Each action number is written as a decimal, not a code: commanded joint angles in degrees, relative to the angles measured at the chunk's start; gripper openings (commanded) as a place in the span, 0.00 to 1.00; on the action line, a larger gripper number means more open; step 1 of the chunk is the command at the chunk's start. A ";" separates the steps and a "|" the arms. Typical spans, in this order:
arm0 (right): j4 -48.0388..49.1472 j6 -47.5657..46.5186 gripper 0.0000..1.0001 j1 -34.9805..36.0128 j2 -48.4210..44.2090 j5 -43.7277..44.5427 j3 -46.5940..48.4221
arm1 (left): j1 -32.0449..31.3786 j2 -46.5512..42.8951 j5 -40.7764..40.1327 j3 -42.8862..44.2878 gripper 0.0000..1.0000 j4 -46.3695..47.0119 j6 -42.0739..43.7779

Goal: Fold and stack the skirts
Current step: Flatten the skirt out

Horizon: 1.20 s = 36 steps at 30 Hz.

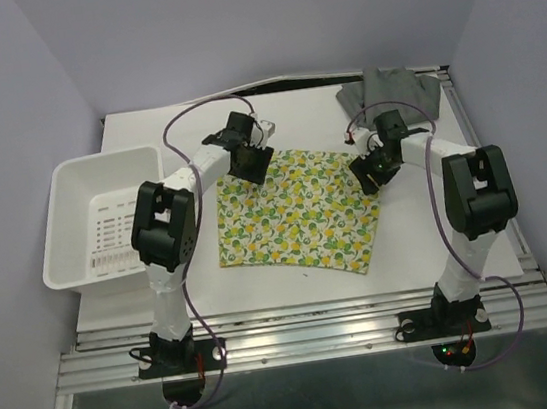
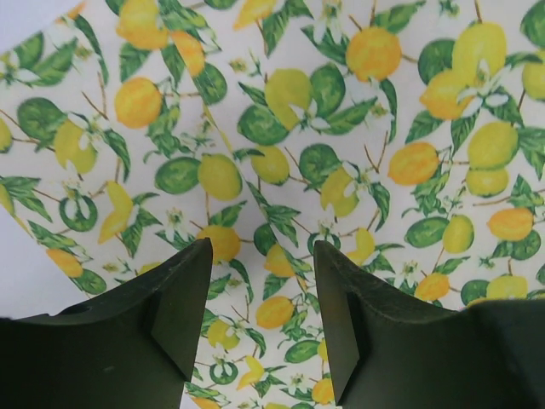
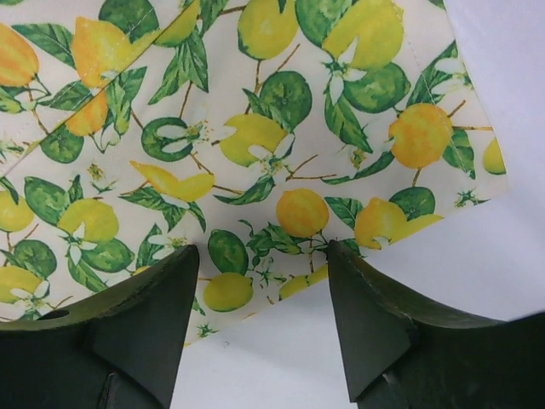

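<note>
The lemon-print skirt lies spread flat on the white table. My left gripper hovers open over its far left corner; the left wrist view shows the print between and beyond the open fingers. My right gripper hovers open over the skirt's far right edge; the right wrist view shows that edge and corner with the fingers straddling the hem, holding nothing. The grey skirt lies folded at the table's far right corner.
A white perforated basket stands at the table's left side. Bare white table lies right of the lemon-print skirt and in front of it. Purple walls close in on both sides.
</note>
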 commanded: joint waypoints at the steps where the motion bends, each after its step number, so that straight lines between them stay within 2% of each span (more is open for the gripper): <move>1: -6.68 -3.48 0.67 -0.35 -1.85 2.07 -5.66 | 0.03 3.37 1.70 10.21 0.61 -2.83 0.23; 8: -17.32 -9.02 0.63 2.81 -8.26 -3.54 -10.32 | -1.55 9.61 3.28 17.97 0.60 -3.28 0.67; 11: -21.62 -9.28 0.66 3.43 -10.99 -6.44 -10.51 | -1.64 8.66 4.33 19.82 0.61 -2.93 0.32; 12: -23.29 -9.11 0.67 3.43 -11.52 -10.20 -8.77 | -1.56 7.78 5.73 19.56 0.62 -2.84 0.23; 15: -25.68 -6.66 0.68 3.43 -14.41 -13.65 -3.68 | -1.82 1.72 5.49 14.48 0.63 -1.00 1.10; 19: -24.10 -2.96 0.68 3.43 -15.13 -11.65 1.60 | -2.52 -6.45 3.63 6.66 0.63 -2.31 4.00; 22: -24.62 -2.52 0.67 1.51 -12.15 -9.45 5.74 | -5.24 -14.00 2.41 -2.03 0.63 -2.94 7.25; 23: -24.45 -2.78 0.67 0.19 -11.36 -8.92 6.79 | -6.38 -17.85 0.40 -7.63 0.63 -1.71 8.13; 26: -23.66 -3.66 0.67 -1.05 -6.80 -6.64 8.64 | -9.03 -20.79 -1.03 -14.60 0.64 -1.08 6.74; 28: -22.35 -4.36 0.66 -1.05 -4.77 -5.93 10.49 | -8.59 -19.83 0.47 -15.42 0.63 -3.28 4.54; 32: -21.46 -4.89 0.58 -1.05 0.07 -4.79 13.30 | -7.10 -16.14 0.91 -14.55 0.59 -4.95 1.90; 33: -21.29 -5.24 0.51 -1.05 1.47 -4.35 13.48 | -6.74 -13.96 0.82 -13.84 0.58 -5.21 1.55; 36: -19.18 -5.94 0.42 -1.05 2.19 -1.38 11.73 | -5.86 -9.20 -0.06 -10.15 0.57 -6.18 1.11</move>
